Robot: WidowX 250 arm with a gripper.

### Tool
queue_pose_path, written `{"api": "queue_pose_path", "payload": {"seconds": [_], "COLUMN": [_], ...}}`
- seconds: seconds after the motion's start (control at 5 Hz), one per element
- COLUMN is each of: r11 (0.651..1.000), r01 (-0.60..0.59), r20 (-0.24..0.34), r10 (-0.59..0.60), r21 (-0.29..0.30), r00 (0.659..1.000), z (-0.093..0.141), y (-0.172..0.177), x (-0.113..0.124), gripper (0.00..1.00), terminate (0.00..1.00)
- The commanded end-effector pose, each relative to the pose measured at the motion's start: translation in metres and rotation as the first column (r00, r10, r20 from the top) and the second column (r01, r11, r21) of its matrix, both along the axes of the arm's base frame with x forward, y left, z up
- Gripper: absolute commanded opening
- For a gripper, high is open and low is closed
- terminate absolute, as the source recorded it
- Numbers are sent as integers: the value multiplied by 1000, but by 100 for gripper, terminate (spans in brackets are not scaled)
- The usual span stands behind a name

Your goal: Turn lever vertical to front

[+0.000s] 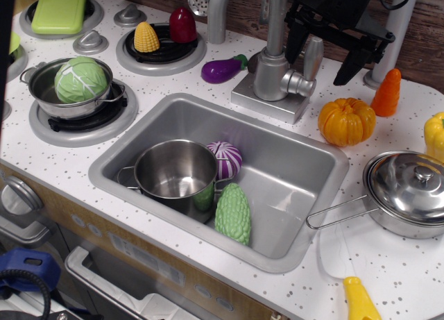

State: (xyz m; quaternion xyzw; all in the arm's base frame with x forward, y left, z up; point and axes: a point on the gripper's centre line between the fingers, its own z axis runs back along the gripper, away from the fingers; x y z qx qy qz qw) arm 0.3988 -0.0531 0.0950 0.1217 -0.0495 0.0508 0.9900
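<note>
The lever (313, 57) is a small flat silver-grey paddle. It stands upright on a short round stub (298, 83) on the right side of the grey faucet body (272, 76). My black gripper (317, 69) hangs just behind and above it at the top of the view. It is open, with one finger (294, 42) to the left of the paddle and the other finger (349, 64) to its right. The paddle stands between the fingers, and I cannot tell whether either one touches it.
The faucet spout (217, 7) curves up at the back. The sink (305, 216) holds a steel pot (176, 173), a purple-white vegetable (227, 158) and a green one (233, 214). An eggplant (222, 70), orange pumpkin (346, 121), carrot (387, 93) and lidded pan (411, 191) sit nearby.
</note>
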Motion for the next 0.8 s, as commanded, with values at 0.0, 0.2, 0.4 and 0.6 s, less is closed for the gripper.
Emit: {"api": "queue_pose_path", "payload": {"seconds": [0.0,0.2,0.4,0.6], "r11": [1000,1000,996,993], "r01": [0,11,42,31], "r20": [0,35,122,174], "r10": [0,-11,-52,-51], "r21": [0,13,85,114], "r00": [1000,999,991,983], "z": [0,7,8,15], "y": [0,5,9,6], "x": [0,7,14,19], "gripper": [100,100,100,100], "terminate": [0,0,0,0]}}
